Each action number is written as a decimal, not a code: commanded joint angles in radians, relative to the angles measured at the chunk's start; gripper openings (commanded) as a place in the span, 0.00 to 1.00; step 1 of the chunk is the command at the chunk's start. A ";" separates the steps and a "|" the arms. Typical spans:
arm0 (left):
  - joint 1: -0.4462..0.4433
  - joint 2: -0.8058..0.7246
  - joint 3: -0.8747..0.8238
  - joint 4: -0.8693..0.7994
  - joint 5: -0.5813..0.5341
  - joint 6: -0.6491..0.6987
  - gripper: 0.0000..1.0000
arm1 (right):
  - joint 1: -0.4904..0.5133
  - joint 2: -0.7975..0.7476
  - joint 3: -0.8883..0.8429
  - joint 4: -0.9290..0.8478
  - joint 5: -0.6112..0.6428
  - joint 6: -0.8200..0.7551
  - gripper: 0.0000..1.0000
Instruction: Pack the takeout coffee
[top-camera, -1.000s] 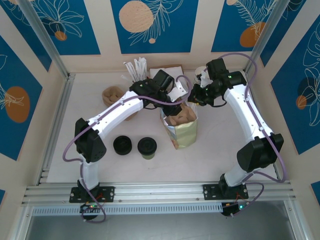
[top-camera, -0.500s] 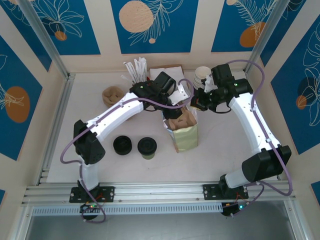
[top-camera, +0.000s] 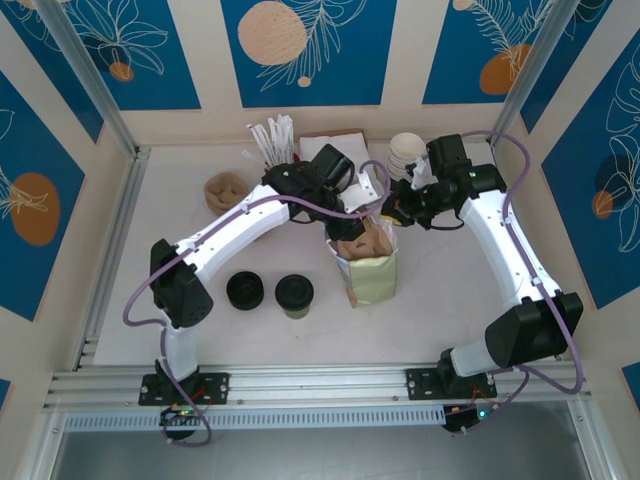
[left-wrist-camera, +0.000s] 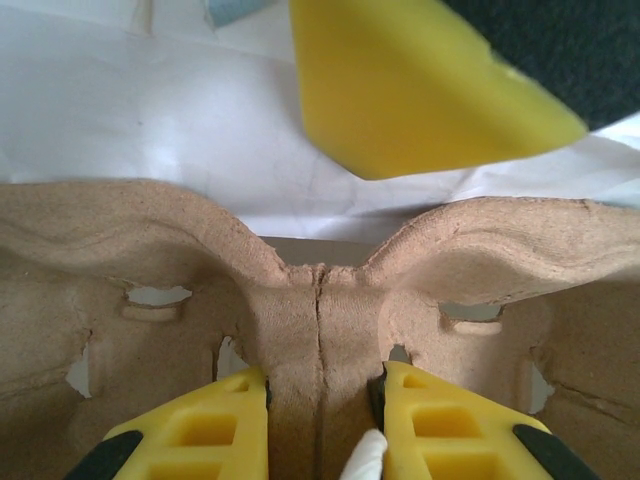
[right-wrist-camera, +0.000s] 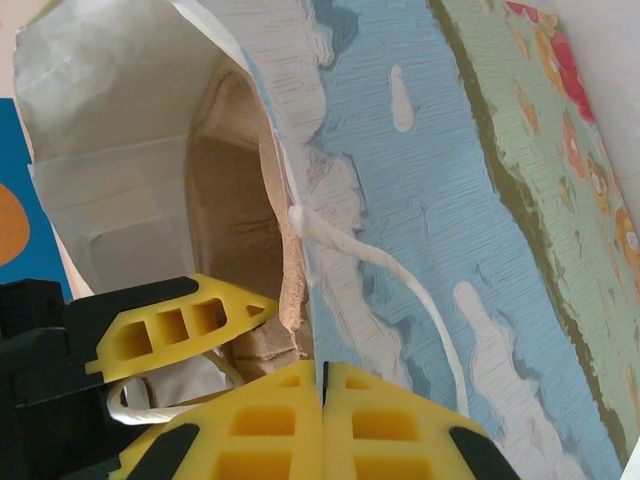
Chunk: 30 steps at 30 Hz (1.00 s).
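Observation:
The takeout coffee (top-camera: 294, 296), a black-lidded cup with an olive-green side, stands on the table left of the paper bag (top-camera: 367, 268), apart from both grippers. A brown cardboard cup carrier (top-camera: 364, 238) sits in the bag's mouth. My left gripper (top-camera: 356, 214) is shut on the carrier's central ridge (left-wrist-camera: 320, 340), with yellow pads (left-wrist-camera: 440, 425) on both sides of it. My right gripper (top-camera: 389, 208) is shut on the bag's right rim; in the right wrist view its jaws (right-wrist-camera: 322, 385) pinch the printed wall (right-wrist-camera: 450, 200) beside the white handle cord (right-wrist-camera: 400, 275).
A low black lid piece (top-camera: 245, 290) lies left of the coffee. Stacked cream cups (top-camera: 405, 150) stand behind the right gripper. White stirrers (top-camera: 270, 135), napkins (top-camera: 338, 146) and another brown carrier (top-camera: 225, 188) are along the back. Frame rails border the table.
The right gripper has closed on the bag's rim and its arm has shifted slightly toward the front. The bag's mouth now stands a bit more upright. The left gripper keeps its hold.

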 joint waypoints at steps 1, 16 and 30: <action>-0.023 0.051 0.041 0.016 0.022 0.008 0.21 | -0.009 -0.022 -0.017 -0.025 -0.070 -0.007 0.00; -0.052 0.139 0.069 0.002 0.014 -0.002 0.21 | -0.067 -0.021 -0.009 -0.071 -0.065 -0.067 0.00; -0.054 0.134 0.057 -0.052 -0.035 0.052 0.20 | -0.092 -0.017 0.081 -0.153 0.016 -0.131 0.00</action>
